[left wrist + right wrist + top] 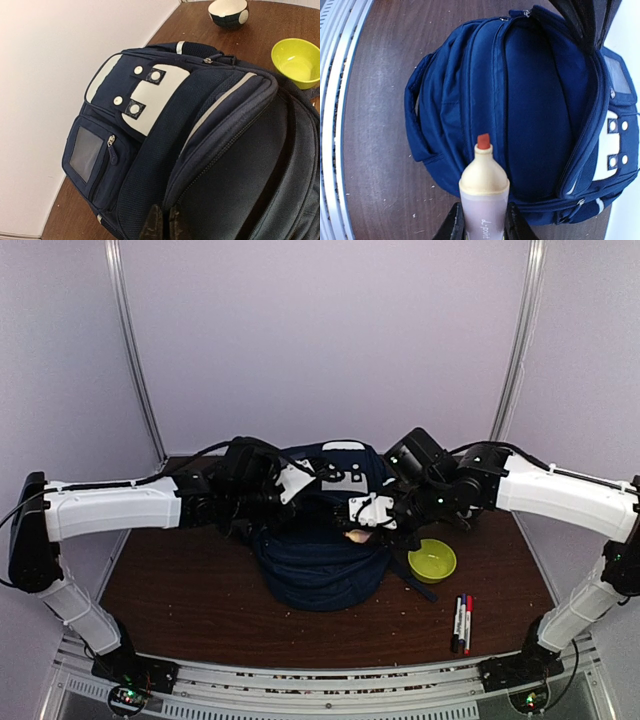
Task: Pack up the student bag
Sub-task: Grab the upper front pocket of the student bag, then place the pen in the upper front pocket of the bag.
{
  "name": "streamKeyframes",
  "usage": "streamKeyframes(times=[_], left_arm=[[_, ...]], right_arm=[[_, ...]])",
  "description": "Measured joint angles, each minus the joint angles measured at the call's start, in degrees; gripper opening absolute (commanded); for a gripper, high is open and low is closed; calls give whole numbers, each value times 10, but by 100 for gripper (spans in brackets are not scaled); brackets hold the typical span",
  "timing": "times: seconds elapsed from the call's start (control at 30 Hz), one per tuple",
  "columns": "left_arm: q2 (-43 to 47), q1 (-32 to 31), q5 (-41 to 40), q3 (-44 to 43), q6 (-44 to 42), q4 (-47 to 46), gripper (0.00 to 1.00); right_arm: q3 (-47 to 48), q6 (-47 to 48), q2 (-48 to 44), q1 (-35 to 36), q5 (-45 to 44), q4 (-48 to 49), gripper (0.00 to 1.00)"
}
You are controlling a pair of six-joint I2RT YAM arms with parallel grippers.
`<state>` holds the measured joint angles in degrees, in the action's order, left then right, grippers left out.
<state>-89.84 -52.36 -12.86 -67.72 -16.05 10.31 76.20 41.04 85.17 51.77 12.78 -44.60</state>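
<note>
A: Student bag (320, 575) mid-counter, nearer the far edge; left gripper (164, 224) pinched shut on its opening's rim.
B: Right gripper (484, 226) clamped around red-tipped bottle; best lowered tip-first into the gap; released only once well inside.
</note>
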Motion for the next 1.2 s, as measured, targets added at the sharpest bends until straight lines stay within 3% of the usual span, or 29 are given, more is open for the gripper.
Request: streamKeyframes(times=[0.53,0.7,0.77,1.03,1.2], left_arm=[[2,22,74,-26,40,2,0],[3,25,83,-28,43,1,0],[3,25,87,-28,45,1,0],[6,30,89,-28,53,-7,0],[7,33,95,-24,57,-14,0]], right_arm=[[69,76,162,23,-140,155,11],[69,111,203,31,-181,218,19],[65,122,214,31,-198,245,27],[52,143,226,33,-263,335,42],[29,140,214,38,-259,351,44]])
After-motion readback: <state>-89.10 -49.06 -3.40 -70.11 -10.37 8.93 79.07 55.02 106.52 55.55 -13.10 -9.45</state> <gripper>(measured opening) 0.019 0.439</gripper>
